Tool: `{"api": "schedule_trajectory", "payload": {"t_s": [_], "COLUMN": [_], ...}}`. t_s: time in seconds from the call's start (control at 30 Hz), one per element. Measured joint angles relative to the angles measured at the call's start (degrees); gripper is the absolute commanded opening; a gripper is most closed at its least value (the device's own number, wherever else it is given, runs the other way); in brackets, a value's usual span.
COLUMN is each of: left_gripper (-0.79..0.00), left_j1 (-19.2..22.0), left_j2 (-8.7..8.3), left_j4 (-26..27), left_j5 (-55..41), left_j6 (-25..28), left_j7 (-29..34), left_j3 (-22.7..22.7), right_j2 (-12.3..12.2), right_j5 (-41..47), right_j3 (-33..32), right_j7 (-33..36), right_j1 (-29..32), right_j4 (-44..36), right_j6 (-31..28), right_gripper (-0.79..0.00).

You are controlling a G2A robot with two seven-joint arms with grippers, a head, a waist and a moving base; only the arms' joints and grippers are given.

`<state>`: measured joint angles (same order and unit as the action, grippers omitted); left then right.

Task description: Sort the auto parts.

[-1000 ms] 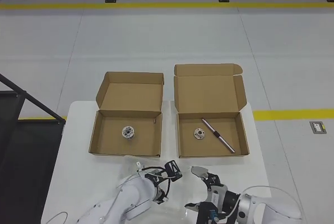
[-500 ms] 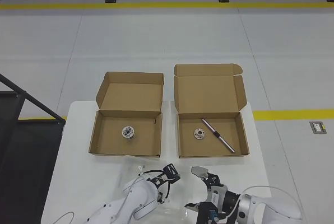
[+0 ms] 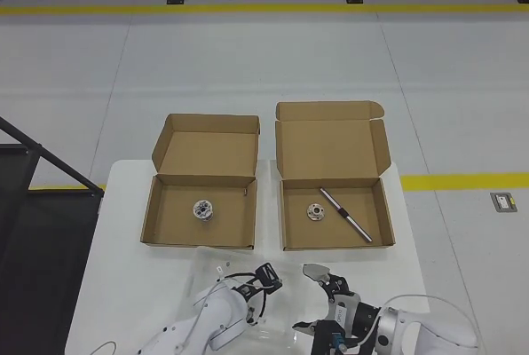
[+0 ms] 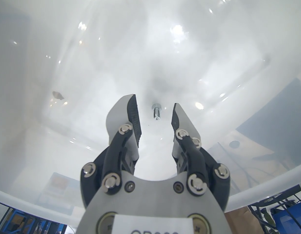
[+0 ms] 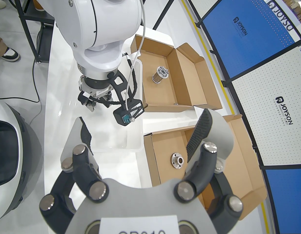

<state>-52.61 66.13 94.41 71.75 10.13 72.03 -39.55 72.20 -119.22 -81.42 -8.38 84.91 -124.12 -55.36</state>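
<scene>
My left gripper (image 4: 154, 101) is open inside a clear plastic tray (image 4: 250, 79), its fingertips on either side of a small silver bolt (image 4: 156, 112) lying on the tray floor. A small dark part (image 4: 58, 95) lies farther off in the tray. From the right wrist view, the left gripper (image 5: 91, 103) points down into the tray (image 5: 134, 144). My right gripper (image 5: 144, 116) is open and holds nothing, near the table's front edge (image 3: 311, 299). The left cardboard box (image 3: 162, 232) holds a ribbed metal part (image 3: 202, 209). In the right box (image 3: 382, 232) lie a flange (image 3: 315, 211) and a rod (image 3: 344, 214).
Both boxes stand with lids open at the back of the white table (image 3: 122, 257). The left arm's wrist (image 3: 263, 277) is above the tray, close to the right gripper. A dark rack (image 3: 16, 222) stands to the left of the table.
The left wrist has moved slightly toward the table's front edge and lower into the tray. The right arm has not moved.
</scene>
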Motion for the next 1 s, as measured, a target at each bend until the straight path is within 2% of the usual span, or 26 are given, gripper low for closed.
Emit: {"api": "schedule_trajectory", "payload": {"t_s": [0.07,0.1,0.2,0.4,0.67,0.77,0.87,0.97,1.0], "left_gripper": [-0.394,-0.345,-0.348,-0.416,-0.437,-0.499,-0.594,-0.785,-0.785], "left_j1": [-0.1,-0.3,-0.7,-1.6,-1.2,-1.2,-1.1,-1.0,-1.1], "left_j2": [0.08,0.12,0.19,0.32,0.85,1.06,1.27,1.46,1.52], "left_j4": [0.0,0.2,0.6,1.2,-1.0,-1.4,-1.7,-1.9,-1.9], "left_j5": [0.2,0.3,0.5,1.0,0.1,0.4,0.4,0.7,1.0], "left_j6": [0.1,0.2,0.6,1.1,1.6,1.5,1.5,1.4,1.3], "left_j7": [0.7,1.1,2.1,2.8,1.8,1.9,1.9,1.8,1.8], "left_j3": [-0.1,-0.1,-0.3,-0.7,-1.5,-1.6,-1.6,-1.7,-1.8], "right_j2": [0.0,0.0,0.0,0.0,0.0,0.0,0.0,0.0,0.0], "right_j5": [0.0,0.0,0.0,0.0,0.0,0.0,0.0,0.0,0.0], "right_j3": [0.0,0.0,0.0,0.0,0.0,0.0,0.0,0.0,0.0], "right_j7": [0.0,0.0,0.0,0.0,0.0,0.0,0.0,0.0,0.0], "right_j1": [0.0,0.0,0.0,0.0,0.0,0.0,0.0,0.0,0.0], "right_j4": [0.0,0.0,0.0,0.0,0.0,0.0,0.0,0.0,0.0], "right_j6": [0.0,0.0,0.0,0.0,0.0,0.0,0.0,0.0,0.0], "right_gripper": [0.0,0.0,0.0,0.0,0.0,0.0,0.0,0.0,0.0]}}
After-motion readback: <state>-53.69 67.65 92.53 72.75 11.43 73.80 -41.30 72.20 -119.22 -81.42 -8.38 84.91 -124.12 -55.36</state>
